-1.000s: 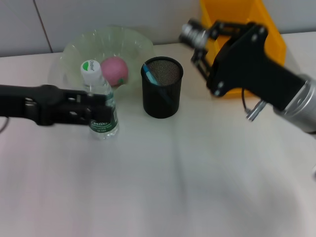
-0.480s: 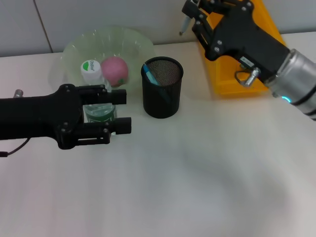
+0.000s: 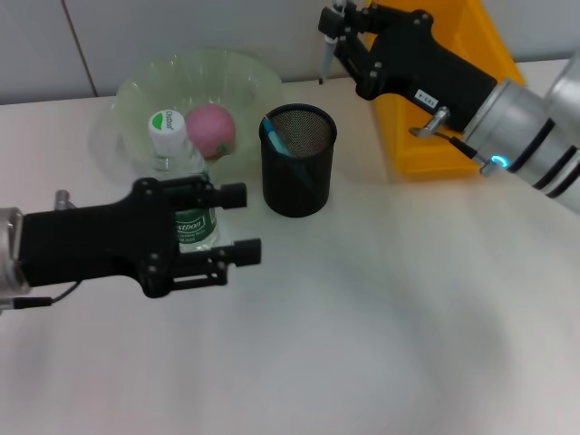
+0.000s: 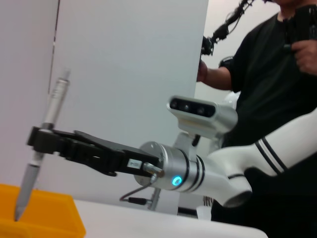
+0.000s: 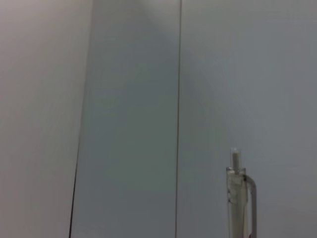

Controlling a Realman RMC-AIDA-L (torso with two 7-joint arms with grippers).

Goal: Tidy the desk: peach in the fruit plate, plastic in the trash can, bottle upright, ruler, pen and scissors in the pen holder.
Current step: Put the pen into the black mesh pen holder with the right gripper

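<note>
The right gripper (image 3: 337,27) pinches a pen (image 3: 326,50) above the holder (image 3: 297,172); the left wrist view shows its tip over the yellow bin (image 4: 34,215). The left gripper (image 3: 237,222), spread, is just beside the upright bottle (image 3: 179,177).

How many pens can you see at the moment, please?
2: one pen held by the right gripper above the table, one blue pen in the holder. More may be hidden inside.

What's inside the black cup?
A blue thing leans against the inside wall of the pen holder. Its lower end is hidden by the mesh, and anything lying at the bottom cannot be seen.
</note>
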